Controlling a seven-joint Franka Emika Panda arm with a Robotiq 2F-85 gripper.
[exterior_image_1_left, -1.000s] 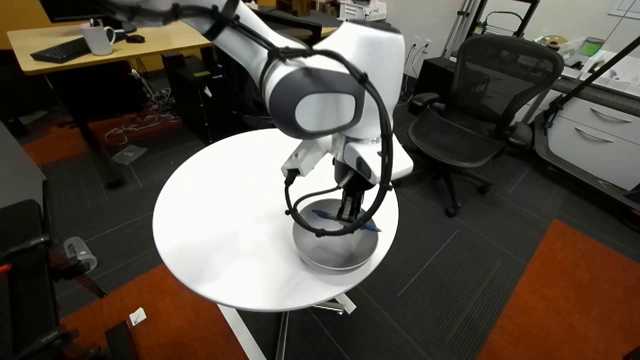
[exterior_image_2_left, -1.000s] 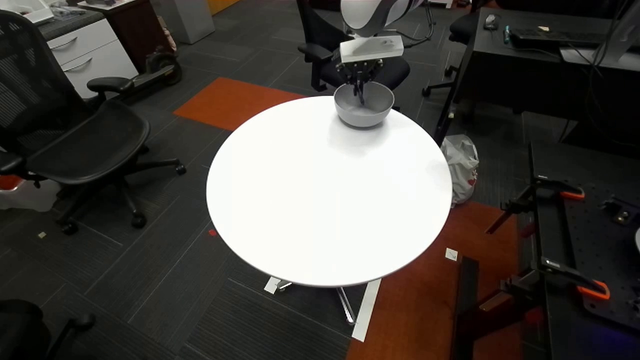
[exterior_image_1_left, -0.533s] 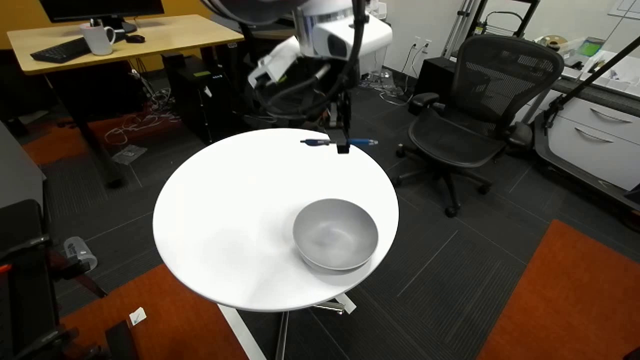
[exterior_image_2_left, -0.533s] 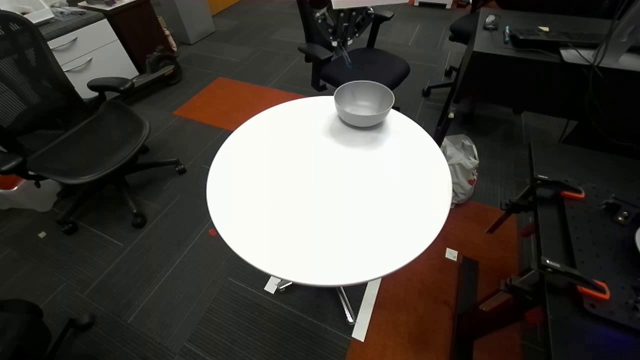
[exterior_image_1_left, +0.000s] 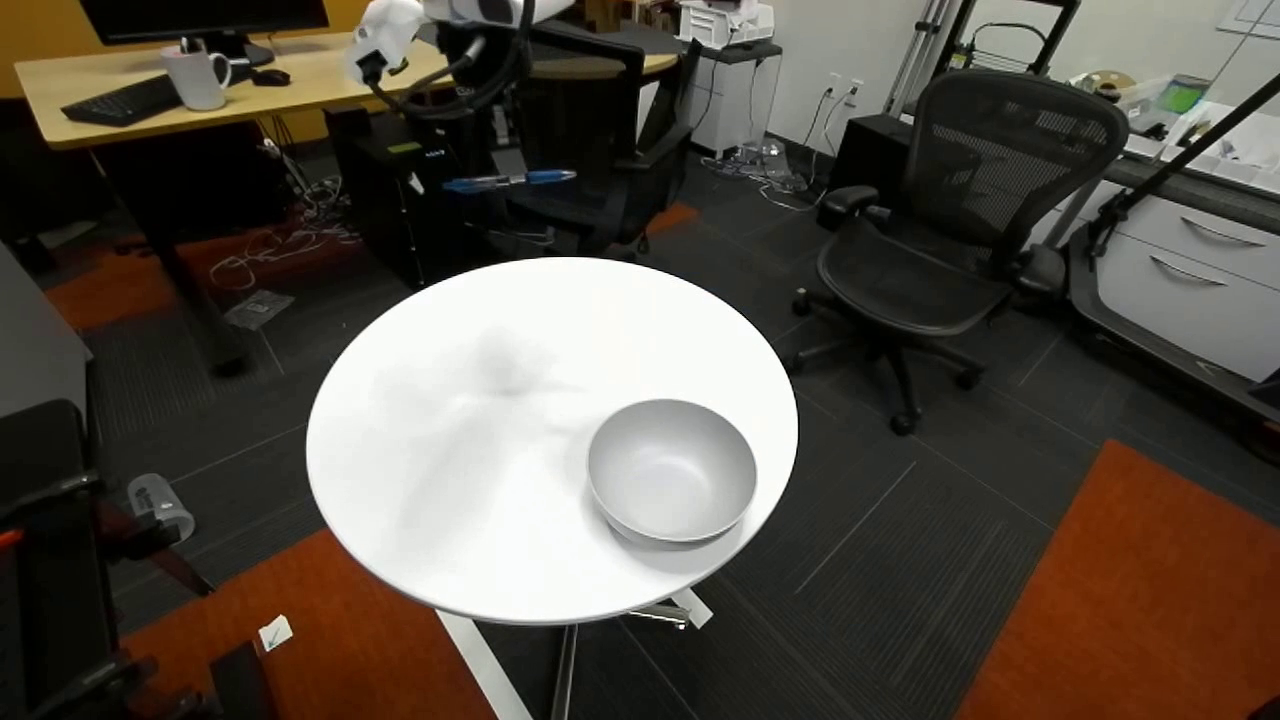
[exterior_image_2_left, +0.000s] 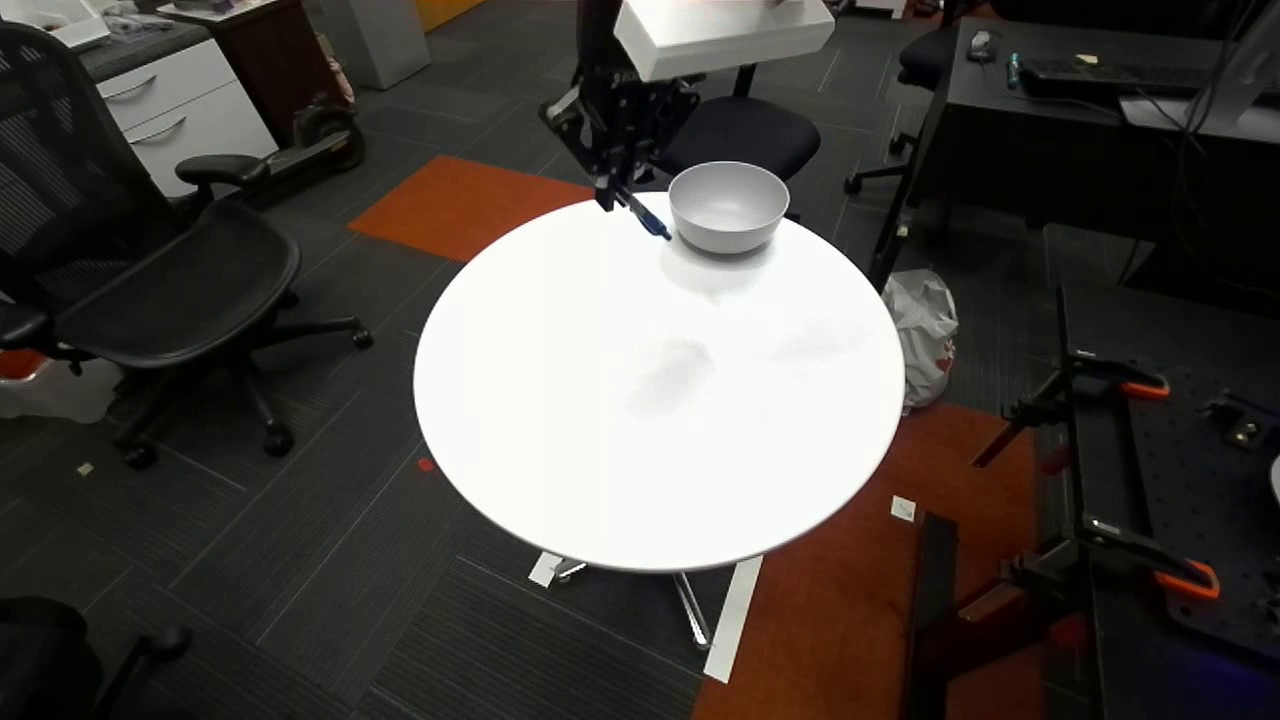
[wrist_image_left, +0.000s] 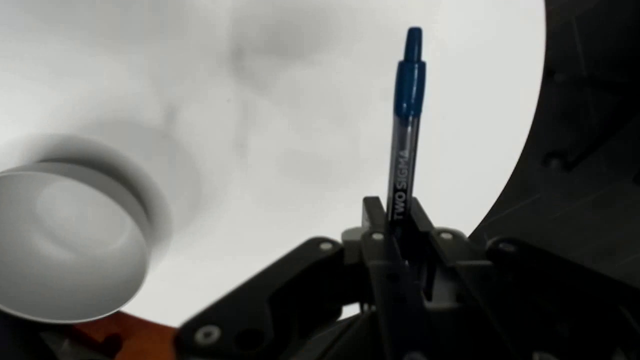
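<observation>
Pen: it is in the air above the table, apart from the bowl, and it touches only the fingers. As weight I expect very little, so carrying it should be easy.
Fingers: clamped on the pen from both sides, close to its middle; in an exterior view one length of it sticks out at each side.
Clear barrel: looks like hard plastic; it should stay straight under a normal squeeze, but a very strong pinch could perhaps crack the thin wall.
Blue part: shiny and probably smooth, therefore a bit slippery; with this round form, a weak hold may let the pen turn or slide.
Lettering: the words "TWO SIGMA" run along the barrel, starting at the fingers; near there seems to me the best place to take hold, since the two lengths should balance.
Narrow tip: a poor place for holding, because it tapers and the long rest would hang to one side; whether this end writes, I cannot tell.
Bowl: it stands upright on the table; a stiff pen held crosswise would not give way if it knocked there.
</observation>
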